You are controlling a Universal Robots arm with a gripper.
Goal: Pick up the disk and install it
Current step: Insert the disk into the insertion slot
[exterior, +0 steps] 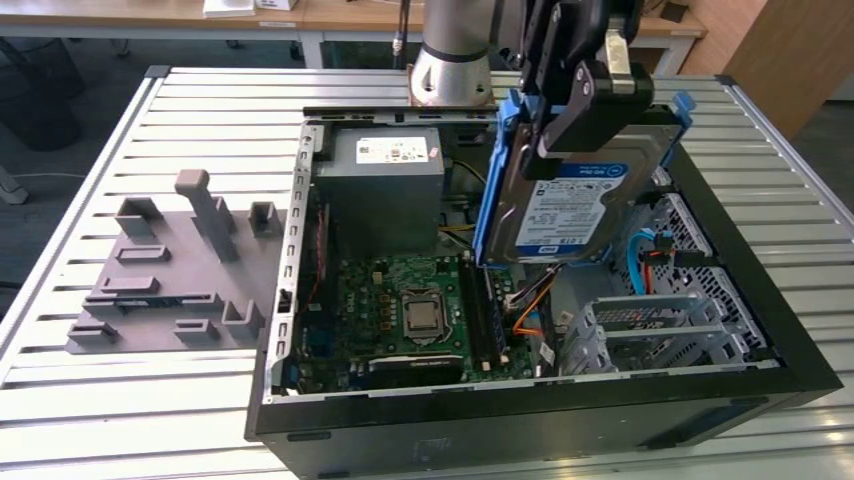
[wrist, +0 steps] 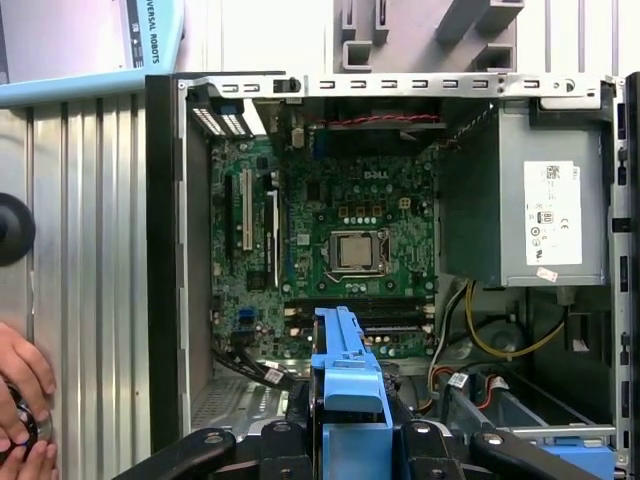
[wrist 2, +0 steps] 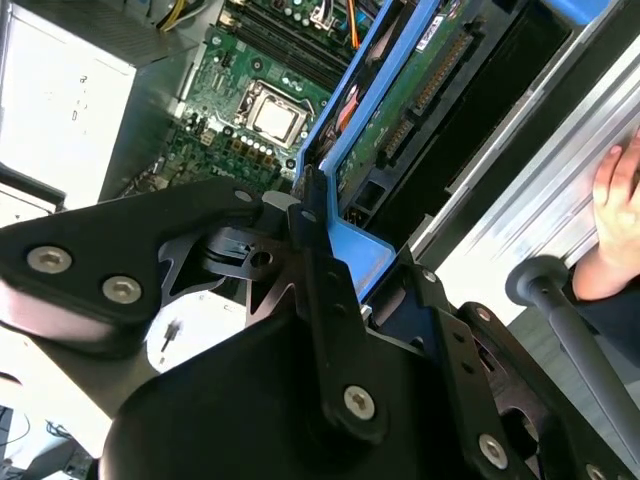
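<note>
Above the open computer case [exterior: 534, 412], the gripper [exterior: 583, 118] pinches the disk [exterior: 567, 215], tilted on edge; in the exterior view the power supply [exterior: 387, 185] lies at its nine o'clock.

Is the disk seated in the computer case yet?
No, the gripper holds the disk tilted in the air above the open computer case.
</note>
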